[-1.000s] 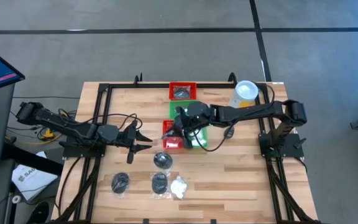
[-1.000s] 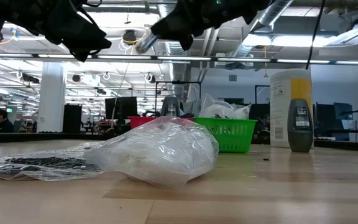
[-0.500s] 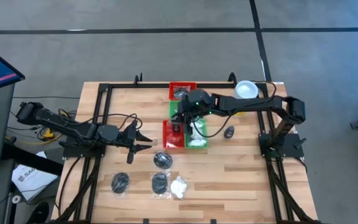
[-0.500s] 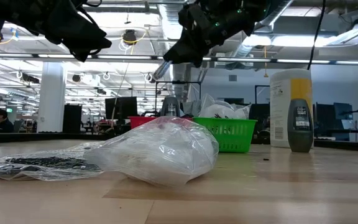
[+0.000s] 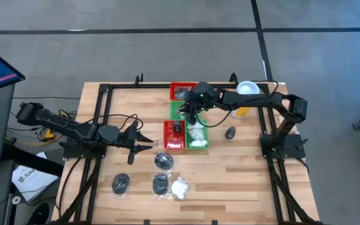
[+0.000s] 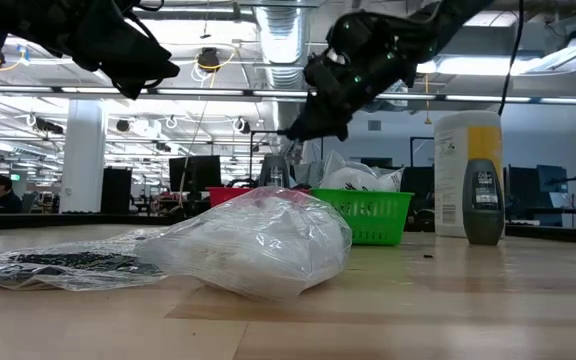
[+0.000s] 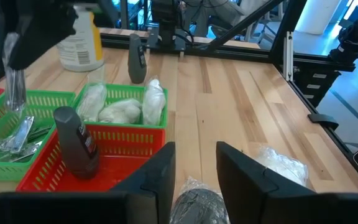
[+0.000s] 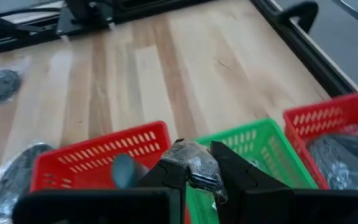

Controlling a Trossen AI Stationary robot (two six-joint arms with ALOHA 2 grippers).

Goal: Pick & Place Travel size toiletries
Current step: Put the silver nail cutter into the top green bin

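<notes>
My right gripper (image 5: 192, 110) hovers over the far green tray (image 5: 179, 111), shut on a small clear-plastic packet of thin pale sticks (image 7: 15, 93). That tray holds more clear packets (image 7: 11, 140). The near green tray (image 7: 123, 127) holds white puffy lumps (image 7: 120, 111), and a dark bottle (image 7: 76, 140) stands in the near red tray (image 5: 174, 142). Dark disc packets (image 5: 163, 160) (image 5: 121, 183) (image 5: 160, 184) and a white lump packet (image 5: 180, 187) lie on the table. My left gripper (image 5: 144, 141) stands open above the table's left middle, holding nothing. My right gripper pinches the clear packet's crumpled upper end (image 8: 194, 163) between its two fingers, which slant down from the table's right. The packet hangs long and slack below the fingers (image 7: 8, 46) over the far green tray. Whether its lower end (image 7: 18, 121) touches the packets there, I cannot tell.
A tall yellow canister with a white lid (image 5: 246, 94) stands at the far right, and a small dark bottle (image 5: 230, 132) stands on the wood beside the trays. The far red tray (image 5: 183, 91) holds dark packets. A black frame (image 5: 105, 94) runs round the table.
My right gripper has carried the clear packet from above the near red tray toward the table's far edge, sinking a little and rolling, and now stands over the far green tray. The packet still hangs below it.
</notes>
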